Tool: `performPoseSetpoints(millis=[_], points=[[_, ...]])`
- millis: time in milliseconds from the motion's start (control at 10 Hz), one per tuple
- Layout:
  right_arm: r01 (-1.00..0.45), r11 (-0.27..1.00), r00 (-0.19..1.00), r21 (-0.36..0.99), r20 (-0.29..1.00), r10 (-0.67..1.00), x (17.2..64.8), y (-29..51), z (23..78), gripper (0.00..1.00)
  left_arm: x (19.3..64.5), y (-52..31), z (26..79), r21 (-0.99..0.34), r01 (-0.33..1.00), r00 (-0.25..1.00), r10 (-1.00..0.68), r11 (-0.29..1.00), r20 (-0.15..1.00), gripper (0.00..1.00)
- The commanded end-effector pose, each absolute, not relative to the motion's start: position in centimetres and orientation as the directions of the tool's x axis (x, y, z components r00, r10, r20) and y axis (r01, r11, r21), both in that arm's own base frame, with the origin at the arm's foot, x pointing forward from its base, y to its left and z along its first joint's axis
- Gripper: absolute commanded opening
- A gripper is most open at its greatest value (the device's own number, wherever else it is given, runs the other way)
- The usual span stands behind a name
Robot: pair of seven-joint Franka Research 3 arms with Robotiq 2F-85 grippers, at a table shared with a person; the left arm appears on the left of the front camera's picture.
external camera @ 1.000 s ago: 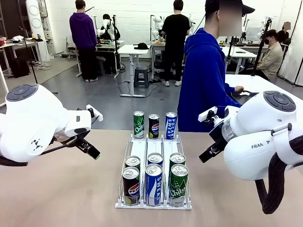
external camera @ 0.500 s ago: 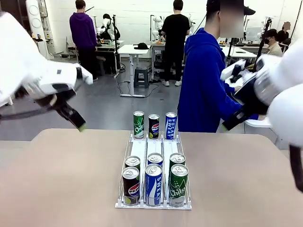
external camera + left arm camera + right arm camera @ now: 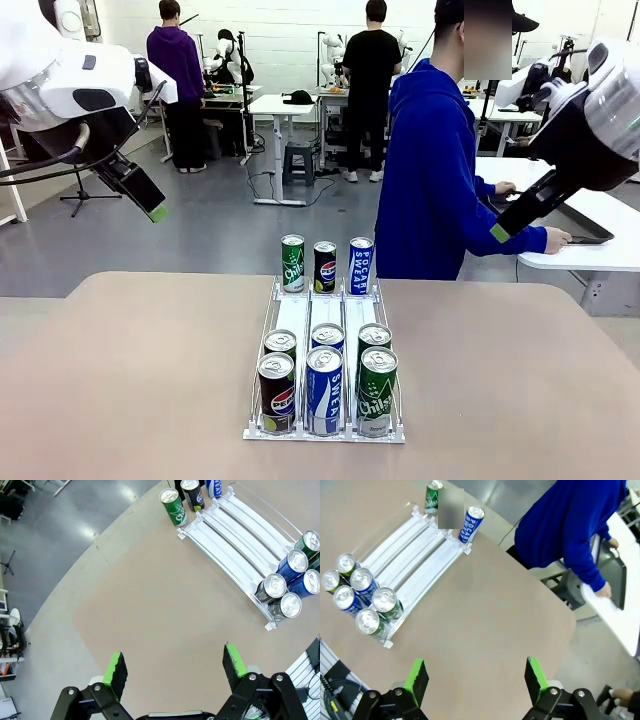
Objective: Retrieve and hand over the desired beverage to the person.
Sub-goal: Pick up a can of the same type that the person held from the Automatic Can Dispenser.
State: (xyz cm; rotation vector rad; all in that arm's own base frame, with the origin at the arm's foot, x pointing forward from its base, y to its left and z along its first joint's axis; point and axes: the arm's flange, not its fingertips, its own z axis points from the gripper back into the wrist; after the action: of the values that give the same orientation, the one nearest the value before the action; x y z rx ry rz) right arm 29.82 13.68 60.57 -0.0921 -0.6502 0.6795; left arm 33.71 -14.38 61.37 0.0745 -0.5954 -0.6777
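Fingers (image 3: pixel 117 674) of the left gripper (image 3: pixel 174 666) and right gripper (image 3: pixel 476 676) are spread wide, holding nothing, above the tan table (image 3: pixel 130 380). Shiny drink cans (image 3: pixel 325 385) stand in the clear plastic rack (image 3: pixel 298 312). Behind it stands the person in the bright blue hoodie (image 3: pixel 430 180).

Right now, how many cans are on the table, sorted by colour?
Green cans: 3
Blue cans: 3
Black cans: 3 (one is mostly hidden behind the front one; its side looks dark)
Total: 9
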Motion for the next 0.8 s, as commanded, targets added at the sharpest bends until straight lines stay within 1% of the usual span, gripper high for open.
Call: performPoseSetpoints(millis=[0, 100, 200, 300, 500, 700], points=[[-0.554, 0.782, 0.586, -0.287, 0.533, 0.61, 29.5, 13.7, 61.5, 1.0, 33.9, -14.5, 60.7, 0.228, 0.577, 0.629, -0.605, 0.784, 0.488, 1.0], [-0.657, 0.736, 0.565, -0.163, 0.54, 0.624, 29.6, 11.3, 61.6, 1.0, 33.7, -14.4, 61.4, 0.253, 0.568, 0.62, -0.61, 0.783, 0.494, 1.0], [-0.711, 0.702, 0.541, -0.037, 0.609, 0.58, 29.0, 7.2, 63.3, 1.0, 34.2, -10.2, 63.1, 0.043, 0.655, 0.619, -0.569, 0.754, 0.541, 1.0], [-0.728, 0.684, 0.54, 0.047, 0.653, 0.531, 28.8, 4.1, 64.5, 1.0, 34.9, -6.2, 64.2, -0.073, 0.677, 0.628, -0.524, 0.732, 0.576, 1.0], [-0.754, 0.631, 0.522, 0.182, 0.75, 0.407, 28.7, -2.4, 66.1, 1.0, 34.6, -0.3, 65.1, -0.181, 0.712, 0.597, -0.449, 0.678, 0.665, 1.0], [-0.752, 0.61, 0.5, 0.25, 0.819, 0.282, 28.3, -8.0, 66.6, 1.0, 33.5, 4.7, 65.0, -0.259, 0.743, 0.552, -0.346, 0.617, 0.759, 1.0]])
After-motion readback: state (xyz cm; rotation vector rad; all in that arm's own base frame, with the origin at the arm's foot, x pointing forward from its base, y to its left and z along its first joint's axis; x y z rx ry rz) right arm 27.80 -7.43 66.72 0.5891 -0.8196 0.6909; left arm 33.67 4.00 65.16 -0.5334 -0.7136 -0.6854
